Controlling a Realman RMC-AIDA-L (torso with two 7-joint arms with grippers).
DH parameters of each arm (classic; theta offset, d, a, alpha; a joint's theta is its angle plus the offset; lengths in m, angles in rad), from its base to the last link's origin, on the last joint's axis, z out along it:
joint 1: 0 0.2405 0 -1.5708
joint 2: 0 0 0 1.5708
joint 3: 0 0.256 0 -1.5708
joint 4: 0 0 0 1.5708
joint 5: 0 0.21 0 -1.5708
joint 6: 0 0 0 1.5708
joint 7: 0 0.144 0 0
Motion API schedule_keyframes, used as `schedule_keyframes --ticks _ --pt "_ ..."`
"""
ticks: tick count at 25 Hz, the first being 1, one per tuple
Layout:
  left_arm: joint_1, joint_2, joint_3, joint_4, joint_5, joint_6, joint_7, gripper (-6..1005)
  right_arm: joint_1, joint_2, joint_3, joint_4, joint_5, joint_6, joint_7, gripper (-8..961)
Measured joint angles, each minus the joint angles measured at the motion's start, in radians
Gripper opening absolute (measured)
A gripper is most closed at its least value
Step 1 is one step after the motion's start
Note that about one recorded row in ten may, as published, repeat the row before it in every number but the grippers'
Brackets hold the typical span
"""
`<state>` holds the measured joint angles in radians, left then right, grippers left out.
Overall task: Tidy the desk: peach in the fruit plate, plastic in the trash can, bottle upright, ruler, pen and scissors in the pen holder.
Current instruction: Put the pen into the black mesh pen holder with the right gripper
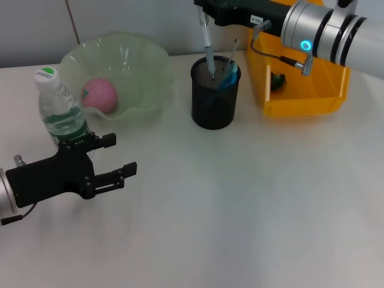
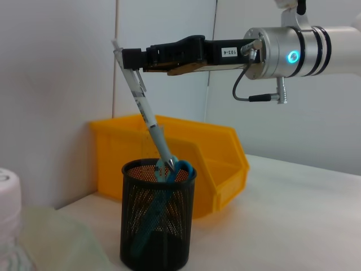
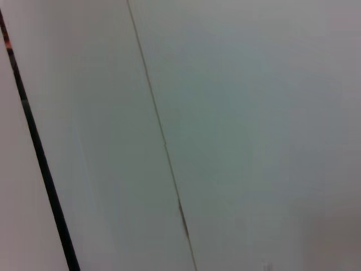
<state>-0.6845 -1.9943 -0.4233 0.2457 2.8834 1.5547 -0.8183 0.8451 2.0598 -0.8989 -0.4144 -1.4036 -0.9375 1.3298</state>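
Note:
My right gripper [image 1: 201, 8] is above the black mesh pen holder [image 1: 215, 99], shut on the top of a clear pen [image 1: 207, 48]. The pen hangs tilted with its tip inside the holder. The left wrist view shows the same: the right gripper [image 2: 131, 58], the pen [image 2: 144, 110] and the holder [image 2: 158, 226]. Blue items [image 1: 228, 74] stand in the holder. A pink peach [image 1: 99, 94] lies in the green fruit plate [image 1: 150, 66]. A water bottle [image 1: 60, 114] stands upright. My left gripper [image 1: 120, 157] is open and empty, just in front of the bottle.
A yellow bin [image 1: 306, 99] stands right of the holder with a small dark object [image 1: 278, 80] inside. The wall is close behind the plate, holder and bin. The right wrist view shows only the wall.

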Motion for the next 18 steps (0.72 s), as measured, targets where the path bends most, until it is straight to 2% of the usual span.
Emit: schedule_keyframes --ticks 8,18 --pt "0.002 -0.012 0.040 0.001 0.001 -0.026 -0.008 797 -0.005 0.016 0.000 0.023 0.000 0.004 -0.090 218" --pt "0.002 -0.021 0.042 0.003 0.000 -0.057 -0.007 797 0.003 0.023 0.006 0.056 0.045 0.001 -0.189 228"
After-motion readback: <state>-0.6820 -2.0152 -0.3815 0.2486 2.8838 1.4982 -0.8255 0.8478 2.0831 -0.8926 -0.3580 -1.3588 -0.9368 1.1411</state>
